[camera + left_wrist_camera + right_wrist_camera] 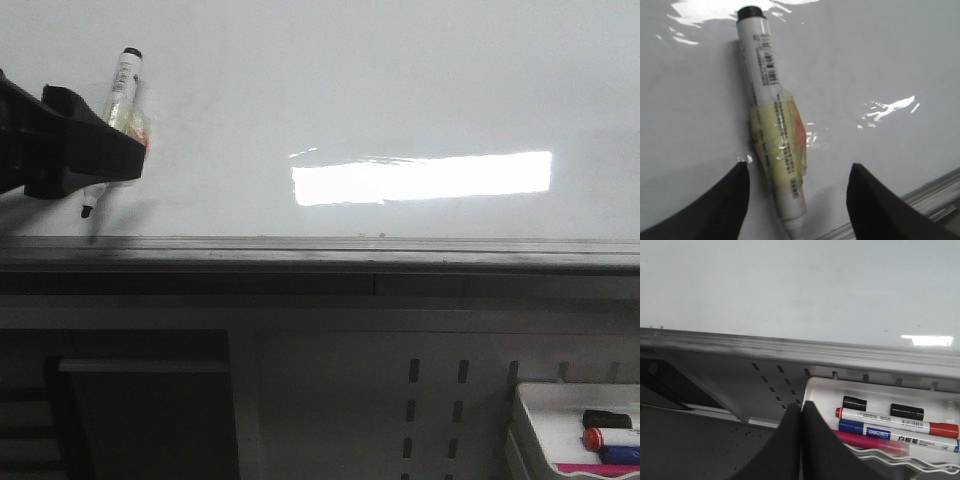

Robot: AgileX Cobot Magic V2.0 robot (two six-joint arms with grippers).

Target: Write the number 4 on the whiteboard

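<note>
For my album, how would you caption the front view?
Left claw holds a marker against the unmarked whiteboard.

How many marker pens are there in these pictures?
4, at least. One white marker sits in the left gripper against the whiteboard. A red, a blue and a pink one lie in the tray; more may be hidden.

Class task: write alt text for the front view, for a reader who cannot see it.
The robot's left gripper holds a marker tip-down against a blank whiteboard. A tray of markers sits at lower right.
</note>
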